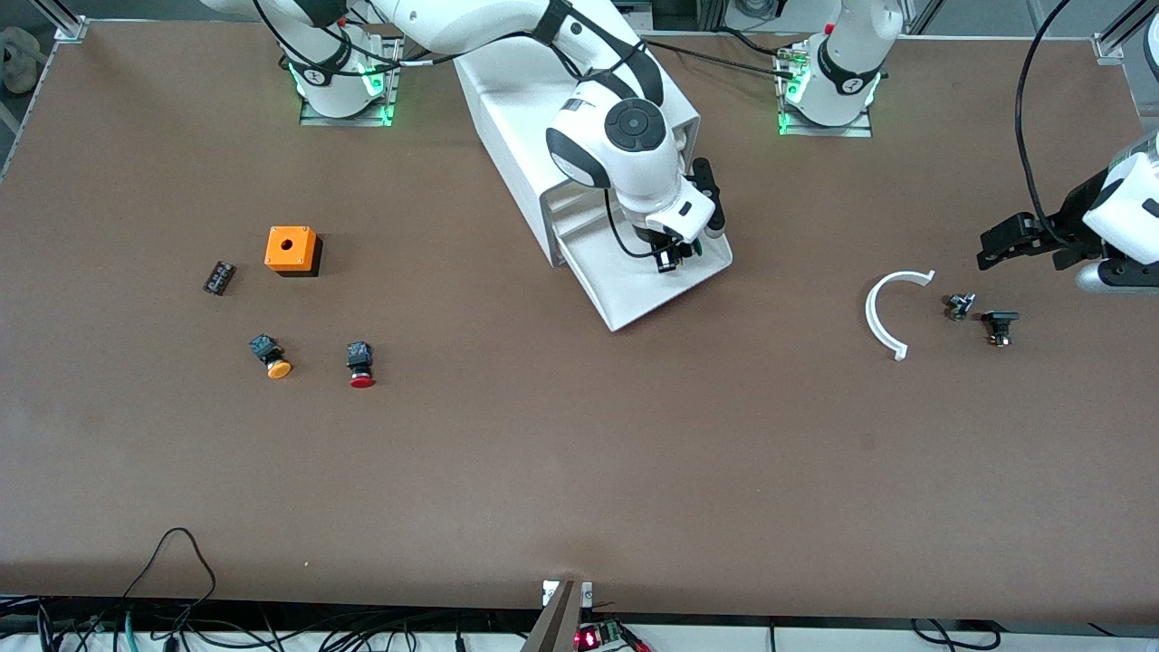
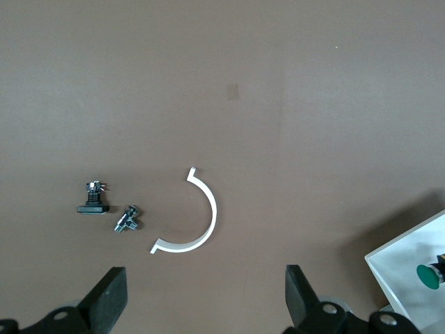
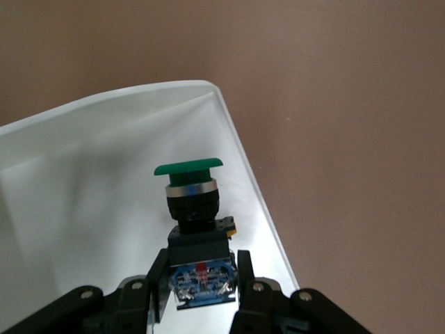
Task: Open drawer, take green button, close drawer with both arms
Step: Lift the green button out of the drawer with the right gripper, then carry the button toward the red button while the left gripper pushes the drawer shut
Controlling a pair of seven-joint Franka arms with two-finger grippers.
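A: What has the right gripper (image 3: 201,278) got?
B: It's clamped on the green button's (image 3: 191,191) black body, over the pulled-out bottom drawer (image 1: 665,290).
A: And the left gripper (image 2: 205,296)?
B: Wide open, waiting over the desk (image 1: 579,453). I'd say lift the button clear next, then push the drawer shut.

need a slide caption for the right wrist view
Right gripper shut on the green-capped button, holding it over the open white drawer.
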